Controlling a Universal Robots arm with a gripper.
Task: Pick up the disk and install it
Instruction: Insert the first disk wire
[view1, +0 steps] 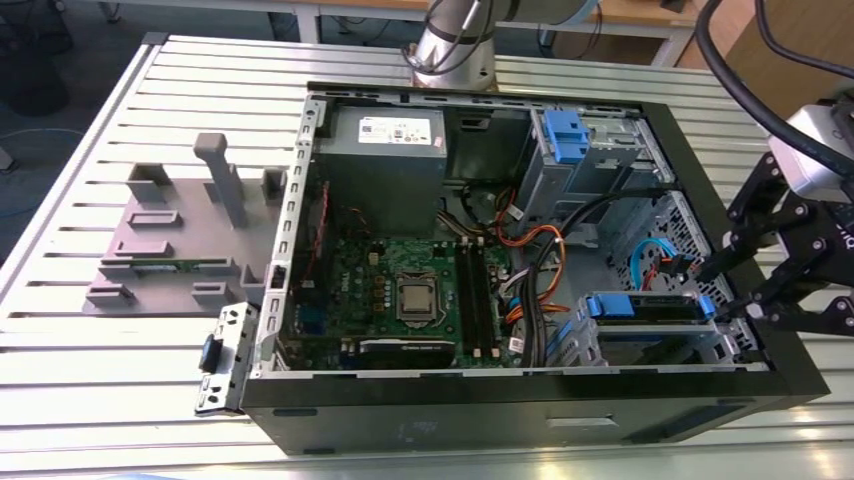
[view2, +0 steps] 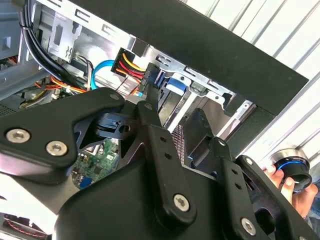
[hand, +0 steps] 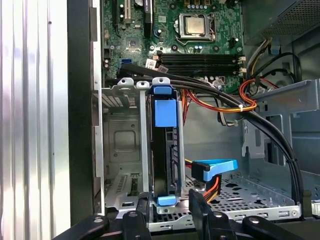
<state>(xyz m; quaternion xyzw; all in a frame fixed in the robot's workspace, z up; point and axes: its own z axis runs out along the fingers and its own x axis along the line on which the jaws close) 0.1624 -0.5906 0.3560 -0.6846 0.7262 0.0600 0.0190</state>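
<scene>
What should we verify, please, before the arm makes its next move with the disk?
1. Disk standing on edge in the drive cage: ok.
2. Disk fully seated: cannot tell.
3. Claw lined up at the disk's near end: ok.
4. Blue connector plugged into the disk: not ok, it hangs free beside it.
5. Black cables clear of the claw: ok, they cross the cage's far end.
6. Person's hand outside the computer case: ok.

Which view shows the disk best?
The first wrist view: the disk stands edge-on in its metal bay, blue bracket clear top to bottom. The exterior view shows it from above; in the second wrist view the gripper covers most of it.
</scene>
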